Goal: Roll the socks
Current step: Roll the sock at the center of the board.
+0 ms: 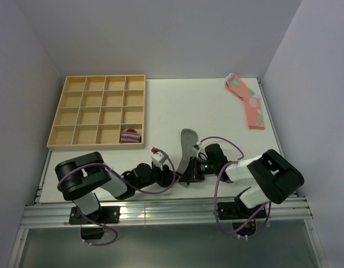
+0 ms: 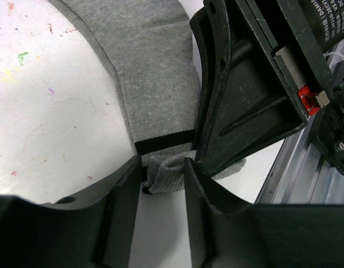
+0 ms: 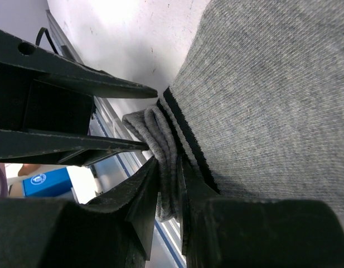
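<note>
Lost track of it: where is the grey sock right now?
Top view: the grey sock lies near the table's front edge, right of centre, cuff pinched by the right arm's jaws.

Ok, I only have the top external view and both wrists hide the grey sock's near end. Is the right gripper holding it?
Observer: Yes. In its wrist view the right gripper is pinched on the folded cuff of the grey sock.
Operator: And the left?
Observer: The left gripper has a finger each side of that same fold; whether it squeezes, I can't tell.
Operator: Rolled far yet?
Observer: No, only the cuff is bunched, just past the dark stripe; the rest lies flat.
</note>
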Robot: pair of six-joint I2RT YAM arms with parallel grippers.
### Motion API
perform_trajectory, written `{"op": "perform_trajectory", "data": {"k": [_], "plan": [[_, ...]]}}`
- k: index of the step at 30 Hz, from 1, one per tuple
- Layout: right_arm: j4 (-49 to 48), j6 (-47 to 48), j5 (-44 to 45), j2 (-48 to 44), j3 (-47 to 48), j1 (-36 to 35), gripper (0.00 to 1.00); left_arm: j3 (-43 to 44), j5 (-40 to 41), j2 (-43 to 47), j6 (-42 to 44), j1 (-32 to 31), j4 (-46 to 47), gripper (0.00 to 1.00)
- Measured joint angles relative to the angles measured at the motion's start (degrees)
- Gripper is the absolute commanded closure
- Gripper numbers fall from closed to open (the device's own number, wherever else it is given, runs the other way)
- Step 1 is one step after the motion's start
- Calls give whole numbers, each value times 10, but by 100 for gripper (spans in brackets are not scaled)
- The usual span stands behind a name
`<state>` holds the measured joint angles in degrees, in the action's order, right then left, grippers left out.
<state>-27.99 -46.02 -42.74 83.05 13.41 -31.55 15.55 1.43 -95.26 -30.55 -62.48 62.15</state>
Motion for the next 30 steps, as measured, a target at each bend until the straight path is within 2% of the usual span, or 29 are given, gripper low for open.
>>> {"op": "perform_trajectory", "data": {"k": [2, 3, 6, 7, 14, 17, 24, 26, 30], "plan": [[0, 0, 0, 0, 0, 0, 74, 4, -1, -5, 0, 0, 2, 69], [0, 0, 0, 0, 0, 0, 74, 6, 0, -7, -1, -1, 2, 77], [1, 0, 0, 0, 0, 1, 73, 15, 2, -15, -1, -2, -2, 89], [2, 1, 0, 0, 0, 1, 72, 20, 3, -19, -1, -3, -5, 99], [28, 15, 16, -29, 2, 1, 53, 53, 25, -23, -1, -15, -49, 100], [54, 24, 43, -64, 2, 1, 50, 72, 45, -23, -1, -25, -80, 100], [142, 53, 150, -194, 2, 1, 50, 109, 91, -8, -18, -46, -170, 100], [164, 61, 176, -239, 2, 1, 54, 115, 99, 0, -28, -48, -197, 100], [185, 70, 209, -309, -3, 1, 54, 146, 114, 7, -55, -50, -268, 100]]}}
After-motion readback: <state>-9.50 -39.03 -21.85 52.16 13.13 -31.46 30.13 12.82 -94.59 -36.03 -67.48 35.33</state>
